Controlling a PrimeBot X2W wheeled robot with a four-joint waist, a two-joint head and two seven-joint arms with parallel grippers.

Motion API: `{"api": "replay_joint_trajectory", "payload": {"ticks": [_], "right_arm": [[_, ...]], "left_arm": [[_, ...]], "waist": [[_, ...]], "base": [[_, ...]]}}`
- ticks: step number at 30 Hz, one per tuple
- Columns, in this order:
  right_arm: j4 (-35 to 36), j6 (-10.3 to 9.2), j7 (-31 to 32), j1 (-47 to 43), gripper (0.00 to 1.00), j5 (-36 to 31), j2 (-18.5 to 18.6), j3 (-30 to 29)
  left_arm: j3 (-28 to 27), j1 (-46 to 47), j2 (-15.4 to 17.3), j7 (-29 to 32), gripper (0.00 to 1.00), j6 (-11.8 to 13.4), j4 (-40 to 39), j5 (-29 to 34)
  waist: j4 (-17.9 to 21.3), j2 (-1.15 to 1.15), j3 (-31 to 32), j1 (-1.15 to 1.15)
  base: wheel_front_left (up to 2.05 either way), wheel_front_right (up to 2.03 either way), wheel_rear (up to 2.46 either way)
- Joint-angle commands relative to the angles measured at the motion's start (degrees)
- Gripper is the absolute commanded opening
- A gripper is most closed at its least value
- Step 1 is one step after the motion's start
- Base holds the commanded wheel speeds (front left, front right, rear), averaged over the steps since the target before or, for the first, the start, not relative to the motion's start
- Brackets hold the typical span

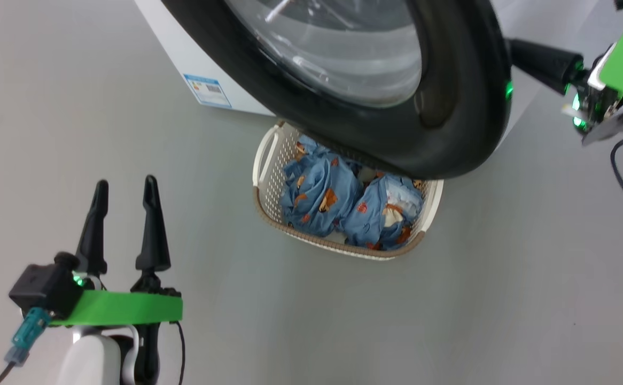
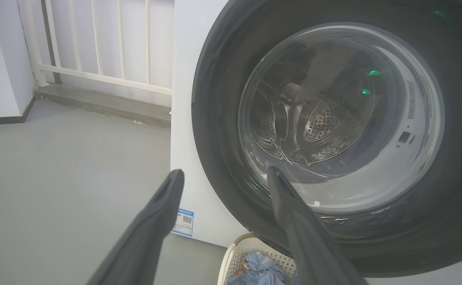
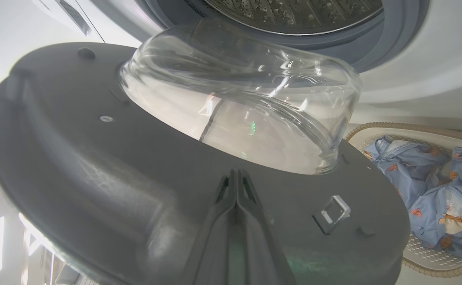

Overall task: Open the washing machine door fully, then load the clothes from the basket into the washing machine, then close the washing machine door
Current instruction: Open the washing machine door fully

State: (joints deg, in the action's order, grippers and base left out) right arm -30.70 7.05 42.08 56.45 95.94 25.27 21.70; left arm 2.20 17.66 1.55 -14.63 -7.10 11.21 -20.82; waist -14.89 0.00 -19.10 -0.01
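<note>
Door (image 3: 96, 166) — inner face — sits at the closed right gripper (image 3: 236, 176).

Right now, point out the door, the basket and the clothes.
door (image 1: 477, 80), head view, black rim
basket (image 1: 275, 179), head view, left perforated wall
clothes (image 1: 319, 195), head view, left garment
</note>
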Motion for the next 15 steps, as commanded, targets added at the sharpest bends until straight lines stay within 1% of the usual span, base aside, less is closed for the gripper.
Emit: {"api": "replay_joint_trajectory", "payload": {"ticks": [1, 6, 15], "right_arm": [[2.04, 0.44, 0.72, -1.70, 0.00, 0.70, -0.56, 0.01], [3.14, 0.44, 1.31, -5.63, 0.00, 1.07, -1.23, -0.10], [4.19, 0.44, 1.79, -12.74, 0.00, 1.52, -2.88, -0.78]], "left_arm": [[-2.06, -0.94, 1.32, -0.37, 1.00, -0.06, -0.76, 0.88], [-2.56, -2.68, 1.32, -0.37, 1.00, -0.13, -0.08, 1.32], [-3.18, -5.53, 1.32, -0.37, 1.00, -0.19, 0.97, 2.25]], "waist": [[-0.11, 0.00, 2.65, 0.01], [-1.00, 0.00, 5.90, 0.01], [-4.41, 0.00, 10.49, 0.01]], "base": [[0.00, 0.00, 0.00], [0.00, 0.00, 0.00], [0.00, 0.00, 0.00]]}}
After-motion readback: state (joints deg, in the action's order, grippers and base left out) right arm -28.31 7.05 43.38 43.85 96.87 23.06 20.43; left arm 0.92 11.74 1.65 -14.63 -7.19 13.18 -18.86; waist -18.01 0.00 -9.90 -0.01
